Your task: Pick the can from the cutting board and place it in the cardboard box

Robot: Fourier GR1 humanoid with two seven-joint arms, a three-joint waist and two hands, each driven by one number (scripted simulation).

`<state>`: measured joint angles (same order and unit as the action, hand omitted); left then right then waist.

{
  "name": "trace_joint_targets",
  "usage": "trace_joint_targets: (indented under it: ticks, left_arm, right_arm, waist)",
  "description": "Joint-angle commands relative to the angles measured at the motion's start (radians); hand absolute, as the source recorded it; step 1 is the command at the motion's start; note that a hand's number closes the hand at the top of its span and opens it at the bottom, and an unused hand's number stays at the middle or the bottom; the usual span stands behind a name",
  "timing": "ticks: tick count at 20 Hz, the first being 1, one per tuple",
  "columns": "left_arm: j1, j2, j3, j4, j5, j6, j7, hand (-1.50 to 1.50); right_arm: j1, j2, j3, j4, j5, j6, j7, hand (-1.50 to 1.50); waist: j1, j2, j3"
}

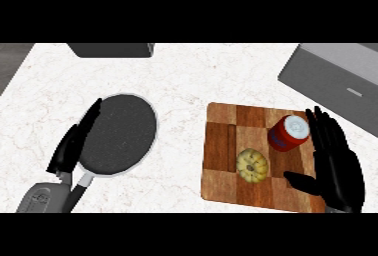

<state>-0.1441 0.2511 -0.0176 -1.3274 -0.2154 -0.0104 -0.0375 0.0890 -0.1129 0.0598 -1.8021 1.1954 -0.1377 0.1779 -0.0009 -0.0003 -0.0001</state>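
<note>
Nothing is done yet: the red cylindrical can with its white top (289, 132) lies on the chequered wooden cutting board (221, 150), my black right hand (338, 167) beside it, fingers straight and spread, the grasp, lift and boxing all ahead.

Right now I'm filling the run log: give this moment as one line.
stage: reaching | can: on cutting board, ungrasped | right hand: open, beside can | left hand: open, by pan

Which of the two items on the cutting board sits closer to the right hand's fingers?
The red can, at the fingers of the right hand. The yellow round item lies further left on the cutting board.
</note>
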Motion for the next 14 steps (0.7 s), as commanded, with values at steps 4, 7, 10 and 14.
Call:
trace_joint_targets:
  ticks: [4, 7, 10, 14]
  left_arm:
    - [-0.016, -0.037, 0.009, 0.016, -0.051, 0.005, 0.002, 0.00]
    - [-0.017, 0.006, 0.066, 0.078, -0.006, -0.053, -0.083, 0.00]
    - [0.061, -0.020, 0.027, -0.025, -0.029, -0.036, -0.046, 0.00]
    - [0.004, -0.041, 0.058, 0.046, -0.043, -0.044, -0.065, 0.00]
  right_arm:
    - [-0.052, -0.002, -0.022, 0.093, -0.039, -0.018, -0.060, -1.50]
    - [-0.136, 0.013, -0.026, 0.192, -0.016, -0.026, -0.044, -1.50]
    - [-0.202, 0.027, -0.060, 0.372, -0.033, -0.110, -0.086, -1.50]
    - [-0.177, 0.012, -0.052, 0.278, -0.048, -0.051, -0.073, -1.50]
  waist:
    - [0.000, 0.000, 0.000]
    - [0.002, 0.001, 0.000]
    - [0.010, 0.001, 0.001]
    - [0.001, 0.000, 0.000]
